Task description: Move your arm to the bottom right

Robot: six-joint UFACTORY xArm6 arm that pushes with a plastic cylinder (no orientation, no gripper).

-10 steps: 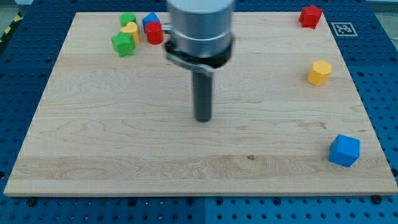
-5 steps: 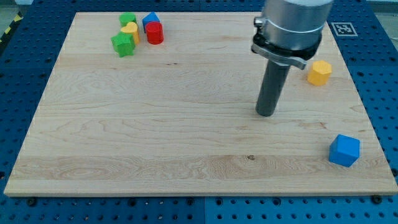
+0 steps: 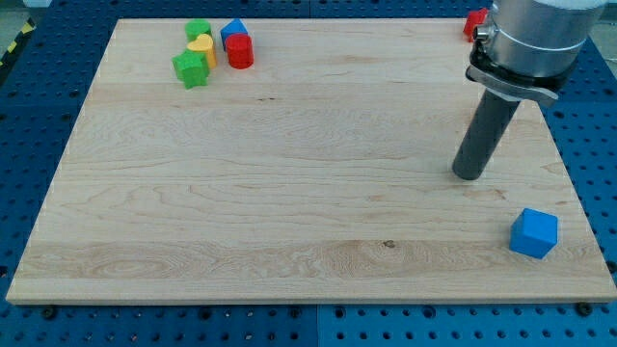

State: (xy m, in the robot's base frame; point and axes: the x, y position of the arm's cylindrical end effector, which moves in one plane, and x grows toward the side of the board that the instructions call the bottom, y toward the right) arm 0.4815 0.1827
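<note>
- My tip (image 3: 469, 177) sits on the wood toward the view's right, a little above mid-height and up-left of the board's bottom-right corner.
- There's no hand on this arm to clench or release: it ends in a plain dark rod, touching no block and holding nothing.
- Nearest piece is the blue cube (image 3: 534, 233), down and to the view's right of my tip, apart from it, close to the board's bottom-right corner.
- Up at the view's top right, a red block (image 3: 472, 21) peeks out from behind the grey arm housing; only a sliver shows, so its shape can't be made out.
- Far across at the view's top left, well apart from my tip, a tight cluster: a green block (image 3: 191, 68) at the lower left, another green block (image 3: 198, 28) above it, a yellow block (image 3: 201, 46) between them, a blue block with a peaked top (image 3: 231, 31), and a red cylinder (image 3: 240, 52) just below that.
- The surface is a pale wooden board (image 3: 270, 193) with visible grain and a small dark knot near its lower middle.
- Around the board lies a blue perforated table (image 3: 588, 116).
</note>
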